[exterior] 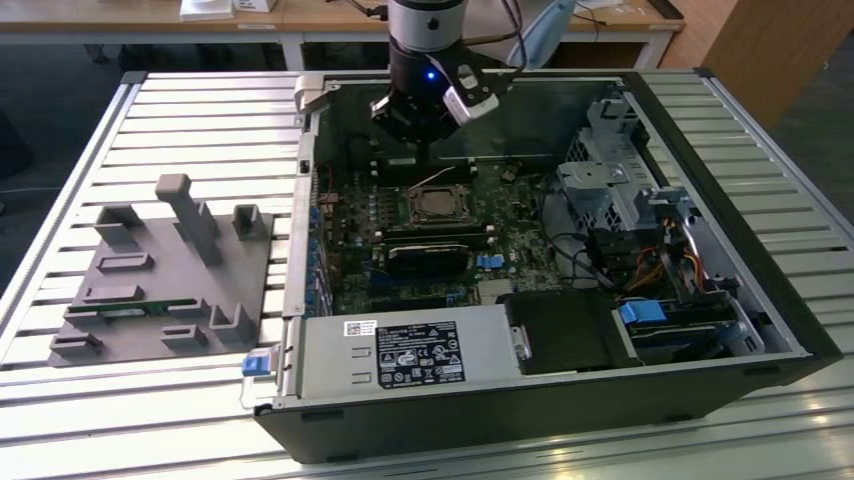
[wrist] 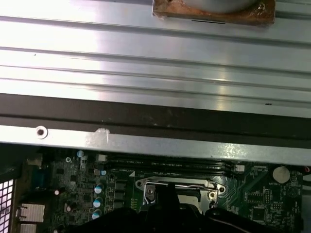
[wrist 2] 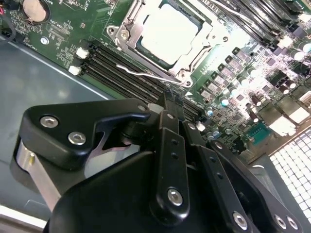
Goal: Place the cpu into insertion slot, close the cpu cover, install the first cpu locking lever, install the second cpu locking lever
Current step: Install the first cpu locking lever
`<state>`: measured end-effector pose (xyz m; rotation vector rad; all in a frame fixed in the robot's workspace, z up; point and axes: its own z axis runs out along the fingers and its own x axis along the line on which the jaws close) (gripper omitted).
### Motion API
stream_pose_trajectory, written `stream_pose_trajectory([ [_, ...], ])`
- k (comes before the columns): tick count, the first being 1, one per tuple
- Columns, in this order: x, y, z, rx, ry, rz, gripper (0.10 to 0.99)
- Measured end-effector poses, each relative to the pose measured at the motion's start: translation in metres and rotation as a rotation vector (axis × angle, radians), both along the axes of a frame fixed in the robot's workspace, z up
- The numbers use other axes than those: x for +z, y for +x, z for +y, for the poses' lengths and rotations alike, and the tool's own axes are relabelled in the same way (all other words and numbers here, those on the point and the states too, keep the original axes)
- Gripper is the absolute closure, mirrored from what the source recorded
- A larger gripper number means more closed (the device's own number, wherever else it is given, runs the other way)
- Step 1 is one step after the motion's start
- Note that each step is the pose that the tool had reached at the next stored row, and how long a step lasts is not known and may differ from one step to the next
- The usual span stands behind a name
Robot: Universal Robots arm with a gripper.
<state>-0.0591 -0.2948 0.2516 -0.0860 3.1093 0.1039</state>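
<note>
Claw (wrist 2: pixel 170 99): clenched, empty (tips together)
Lever (wrist 2: pixel 146 74): wire lying crosswise just ahead of claw tips
Chip (wrist 2: pixel 170 31): beyond it, under cover (wrist 2: pixel 127 26)

Cpu (wrist 2: pixel 170 30) pale silvery-beige; cpu cover (wrist 2: pixel 127 29) silver; circuit board (wrist 2: pixel 60 31) green.

Black jointed hand (wrist 2: pixel 168 104) with silver screws (wrist 2: pixel 77 139), silver-grey arm (exterior: pixel 424 22), blue light (exterior: pixel 430 72)
</note>
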Motion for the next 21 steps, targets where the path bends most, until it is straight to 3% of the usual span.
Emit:
stream_pose_trajectory([
  [21,-0.0082,0.0040,0.0000,0.000,0.000,0.0000,0.980],
])
